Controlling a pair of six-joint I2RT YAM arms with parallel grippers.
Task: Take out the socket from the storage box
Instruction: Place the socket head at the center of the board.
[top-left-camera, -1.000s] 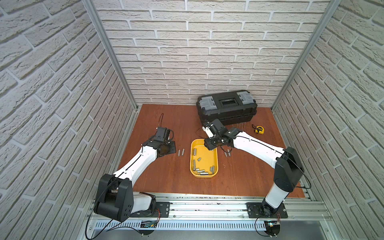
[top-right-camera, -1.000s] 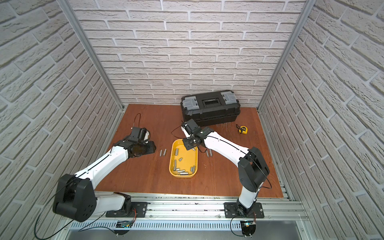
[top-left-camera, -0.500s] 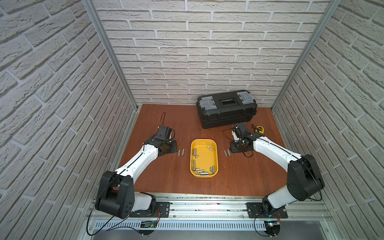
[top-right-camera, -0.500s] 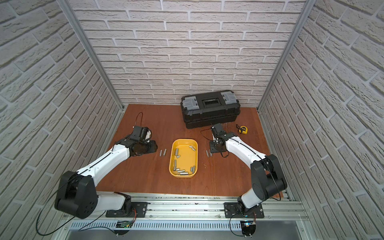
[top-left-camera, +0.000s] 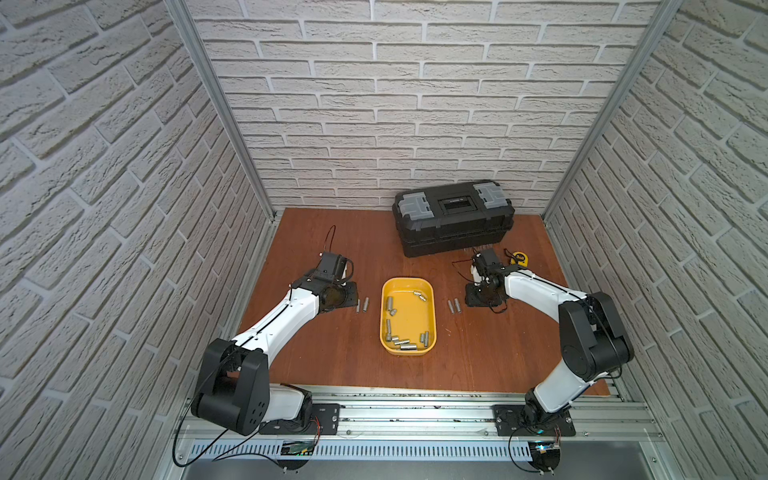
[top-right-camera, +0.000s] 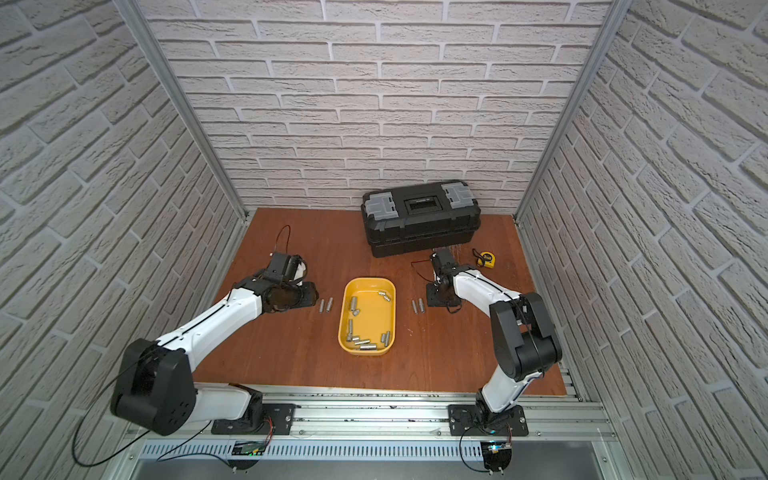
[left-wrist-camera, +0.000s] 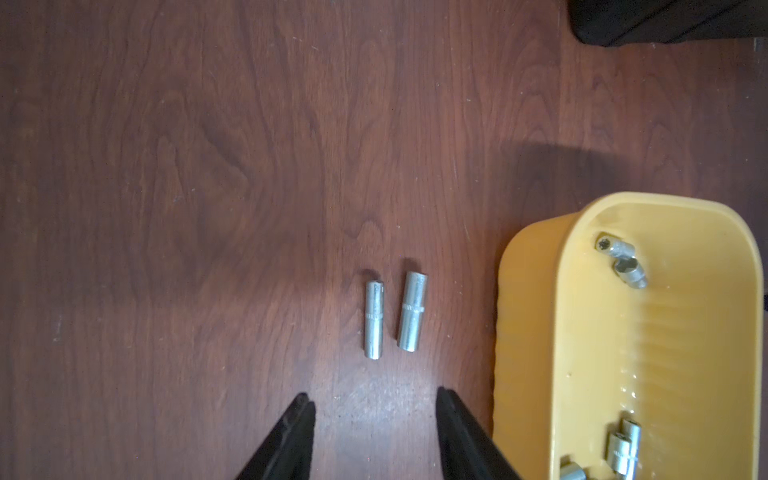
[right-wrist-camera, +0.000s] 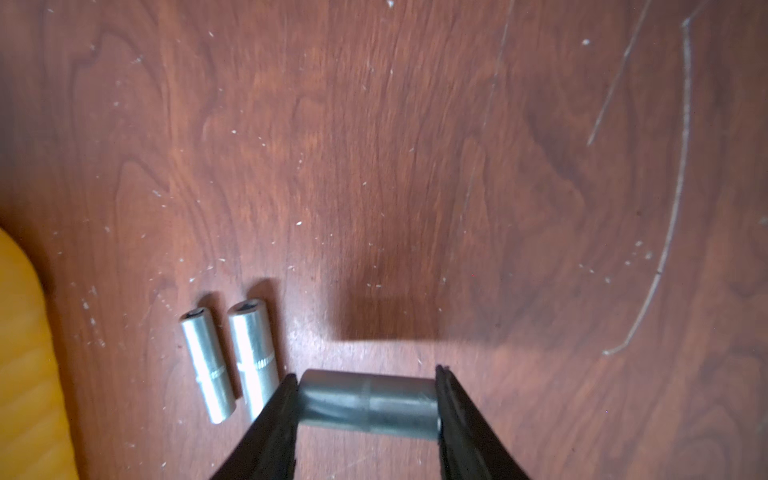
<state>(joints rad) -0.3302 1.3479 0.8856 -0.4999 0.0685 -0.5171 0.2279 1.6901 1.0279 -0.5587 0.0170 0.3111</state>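
Observation:
The yellow storage box (top-left-camera: 408, 281) stands mid-table in both top views, with several silver sockets lying in it. My right gripper (right-wrist-camera: 365, 374) is just right of the box, low over the table, shut on a grey socket (right-wrist-camera: 368, 403) held end to end. Two more sockets (right-wrist-camera: 208, 370) lie on the wood beside it, between the gripper and the storage box (right-wrist-camera: 25, 353). My left gripper (left-wrist-camera: 372, 395) is open and holds nothing. It hovers left of the box (left-wrist-camera: 528, 332), just short of two sockets (left-wrist-camera: 374, 320) lying side by side.
A large black toolbox (top-left-camera: 453, 220) with grey latches stands shut at the back wall. A yellow tape measure (top-left-camera: 519, 258) lies to its right, behind my right arm. Brick walls close in the table on three sides.
My right gripper has carried the socket from over the box's far end to the table on the box's right. The left arm has hardly moved.

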